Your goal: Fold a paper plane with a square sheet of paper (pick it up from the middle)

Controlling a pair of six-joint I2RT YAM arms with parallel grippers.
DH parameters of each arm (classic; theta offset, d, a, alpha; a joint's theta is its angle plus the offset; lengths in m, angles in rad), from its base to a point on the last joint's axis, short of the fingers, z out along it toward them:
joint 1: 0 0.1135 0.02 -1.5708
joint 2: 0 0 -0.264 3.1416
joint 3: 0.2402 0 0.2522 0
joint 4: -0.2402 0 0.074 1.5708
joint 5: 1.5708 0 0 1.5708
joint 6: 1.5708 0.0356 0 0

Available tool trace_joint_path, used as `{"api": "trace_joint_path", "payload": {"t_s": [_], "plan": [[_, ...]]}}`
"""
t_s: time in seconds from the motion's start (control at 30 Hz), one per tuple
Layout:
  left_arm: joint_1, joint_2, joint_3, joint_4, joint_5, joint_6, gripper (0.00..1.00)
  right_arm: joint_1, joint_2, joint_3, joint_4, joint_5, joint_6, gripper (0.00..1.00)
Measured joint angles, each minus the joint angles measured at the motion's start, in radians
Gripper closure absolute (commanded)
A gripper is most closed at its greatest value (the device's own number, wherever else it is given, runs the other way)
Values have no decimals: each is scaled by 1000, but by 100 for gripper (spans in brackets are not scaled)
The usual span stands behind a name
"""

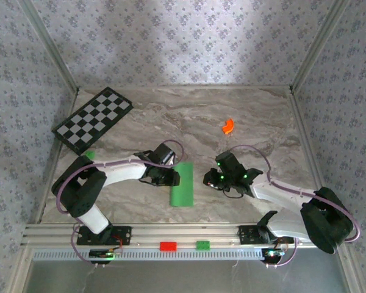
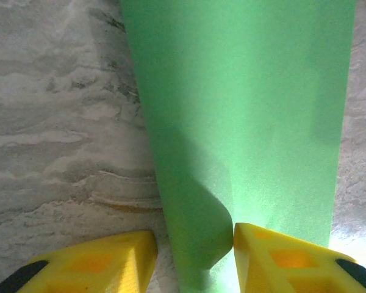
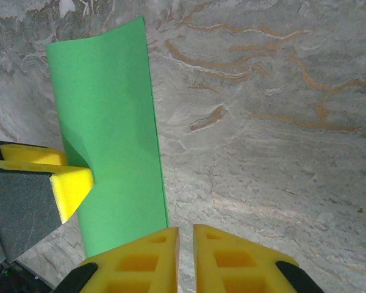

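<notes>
Checkered board (image 1: 93, 119) lies far left, orange curved piece (image 1: 228, 126) far right; red block (image 1: 168, 246) and green block (image 1: 202, 245) sit on the near rail (image 1: 61, 234).

No text, label, brand, number or sign can be read on anything in view
</notes>
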Motion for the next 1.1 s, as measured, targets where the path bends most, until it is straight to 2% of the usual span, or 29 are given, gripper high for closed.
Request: {"api": "trace_joint_path", "payload": {"t_s": [0.37, 0.7, 1.1], "plan": [[0, 9, 2, -3, 0, 0, 58, 5, 3, 0, 3, -1, 0, 85], [0, 9, 2, -2, 0, -2, 57, 29, 86, 8, 27, -8, 0, 87], [0, 19, 3, -2, 0, -9, 56, 42, 114, 21, 49, -8, 0, 87]]}}
